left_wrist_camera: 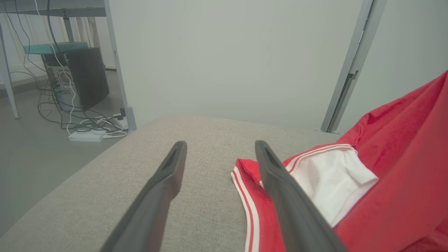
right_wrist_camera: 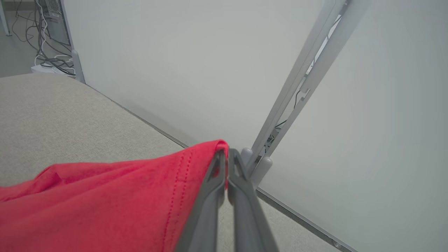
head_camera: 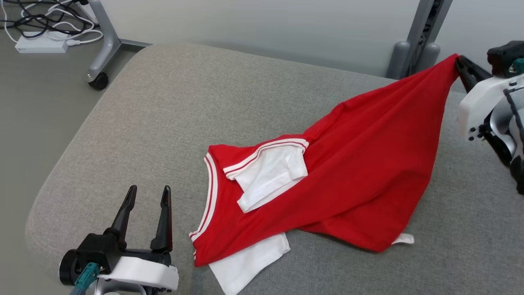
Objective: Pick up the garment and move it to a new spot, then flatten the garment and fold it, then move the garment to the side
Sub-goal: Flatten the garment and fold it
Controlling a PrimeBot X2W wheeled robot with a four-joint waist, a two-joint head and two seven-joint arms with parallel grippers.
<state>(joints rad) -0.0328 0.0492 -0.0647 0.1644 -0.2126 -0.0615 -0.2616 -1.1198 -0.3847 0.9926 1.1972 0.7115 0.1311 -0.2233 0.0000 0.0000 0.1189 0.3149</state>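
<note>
The garment (head_camera: 352,176) is a red shirt with white sleeves and white-striped trim, lying rumpled on the grey cushion (head_camera: 163,102). Its far right hem corner is lifted off the surface and stretched taut. My right gripper (head_camera: 460,62) is shut on that corner, and the right wrist view has the red hem (right_wrist_camera: 196,164) pinched between the closed fingers of the right gripper (right_wrist_camera: 227,154). My left gripper (head_camera: 148,192) stands open at the lower left, just left of the collar, with nothing between its fingers. In the left wrist view the left gripper (left_wrist_camera: 220,148) points past the garment (left_wrist_camera: 395,168) on its right.
A grey metal post (head_camera: 417,41) rises behind the cushion's far right edge, close to my right gripper. A wheeled frame leg (head_camera: 100,57) and a white power strip with cables (head_camera: 41,43) lie on the floor at the far left. A pale wall (left_wrist_camera: 227,59) backs the cushion.
</note>
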